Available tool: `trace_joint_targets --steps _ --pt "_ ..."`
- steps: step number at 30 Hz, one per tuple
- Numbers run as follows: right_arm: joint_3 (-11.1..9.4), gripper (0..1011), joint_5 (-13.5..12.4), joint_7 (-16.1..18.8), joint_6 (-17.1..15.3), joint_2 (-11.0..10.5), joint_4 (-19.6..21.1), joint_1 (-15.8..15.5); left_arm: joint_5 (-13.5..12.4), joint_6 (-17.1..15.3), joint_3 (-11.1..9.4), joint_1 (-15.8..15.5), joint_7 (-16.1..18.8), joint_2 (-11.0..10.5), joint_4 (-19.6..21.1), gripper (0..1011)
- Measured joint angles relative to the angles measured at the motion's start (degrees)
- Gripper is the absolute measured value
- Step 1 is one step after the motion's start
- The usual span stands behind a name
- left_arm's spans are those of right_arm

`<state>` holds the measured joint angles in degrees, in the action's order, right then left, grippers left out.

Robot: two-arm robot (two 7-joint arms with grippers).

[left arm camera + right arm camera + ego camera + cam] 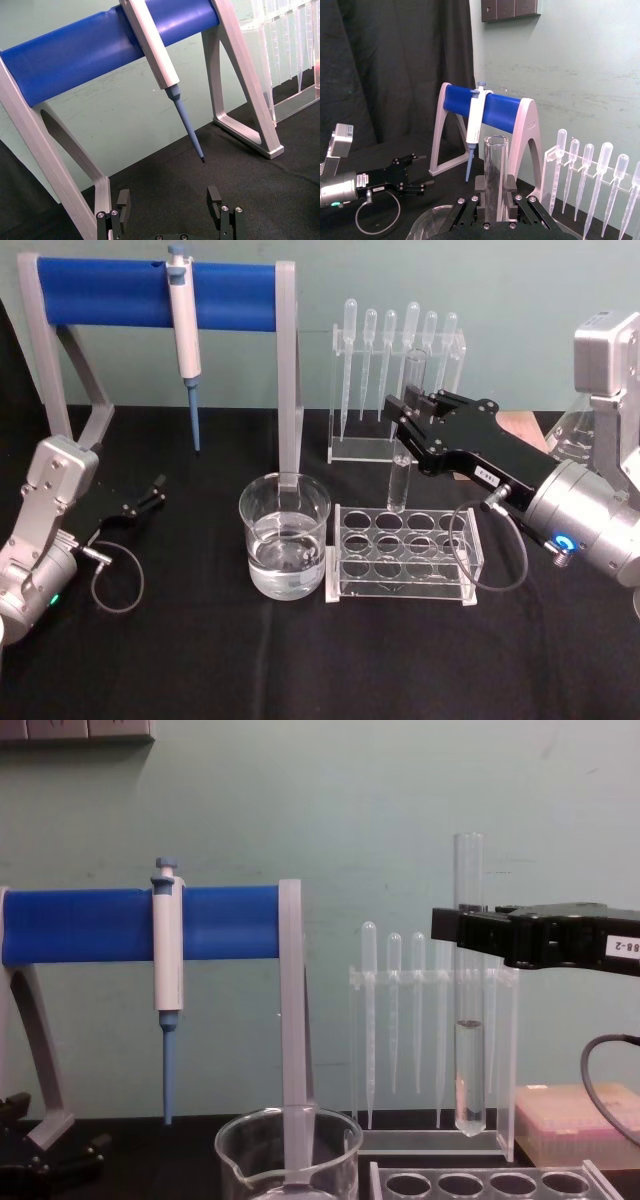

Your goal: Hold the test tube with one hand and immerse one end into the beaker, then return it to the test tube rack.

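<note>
Right hand (408, 427) level, clamped on upright test tube (468, 1060) above rack (400, 565). Left gripper (152, 492) parked low left, fingers apart. Rack cut off in chest view.

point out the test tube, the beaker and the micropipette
test tube (468, 1065): chest view, liquid-filled lower part
beaker (285, 525): head view, front glass wall
micropipette (184, 330): head view, white body

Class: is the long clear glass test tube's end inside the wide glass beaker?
No: the right gripper holds the test tube above the clear plastic rack.
</note>
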<state>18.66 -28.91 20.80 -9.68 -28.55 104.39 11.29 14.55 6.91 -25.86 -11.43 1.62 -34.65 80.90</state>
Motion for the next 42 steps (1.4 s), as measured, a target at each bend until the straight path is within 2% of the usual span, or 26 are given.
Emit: trace_joint_targets --steps 42 --pt "0.0 227 0.0 0.0 0.0 0.0 0.0 0.0 0.0 0.0 0.0 0.0 0.0 0.0 0.0 1000"
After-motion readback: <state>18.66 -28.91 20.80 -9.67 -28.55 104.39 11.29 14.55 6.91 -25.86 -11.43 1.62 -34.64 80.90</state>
